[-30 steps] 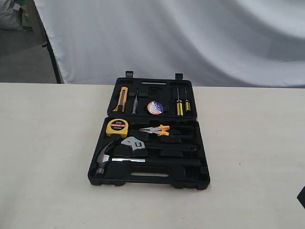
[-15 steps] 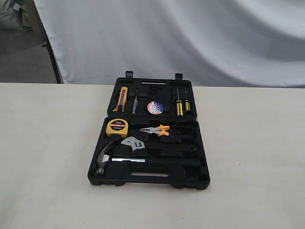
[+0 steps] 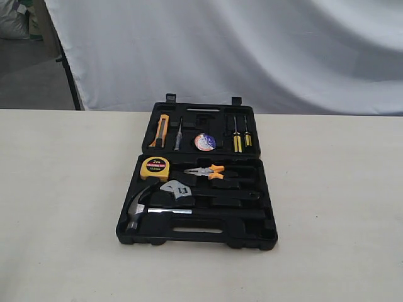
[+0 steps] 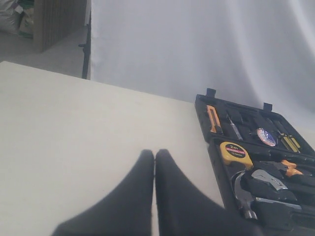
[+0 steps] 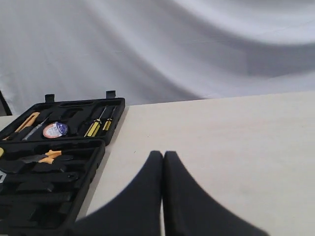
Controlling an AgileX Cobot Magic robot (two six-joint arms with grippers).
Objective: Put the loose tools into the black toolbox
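Note:
The black toolbox (image 3: 264,234) lies open at the table's middle, its slot edge nearest the camera. The claw hammer (image 3: 135,211) lies along the near half, with the adjustable wrench (image 3: 177,190) just behind it. The tape roll (image 3: 204,142) sits in the far half. Neither gripper shows in the exterior view. In the left wrist view my left gripper (image 4: 154,154) is shut and empty over bare table, with the toolbox (image 4: 216,152) beside it. In the right wrist view my right gripper (image 5: 163,155) is shut and empty, apart from the toolbox (image 5: 96,162).
A yellow tape measure (image 3: 154,168) and orange-handled pliers (image 3: 208,171) lie in the near half. An orange knife (image 3: 161,130) and yellow-handled screwdrivers (image 3: 241,141) sit in the far half. A white cloth (image 3: 252,50) hangs behind the table (image 3: 63,189).
A dark shape at the exterior view's lower right edge one second ago has left the view. The tools and toolbox have not moved.

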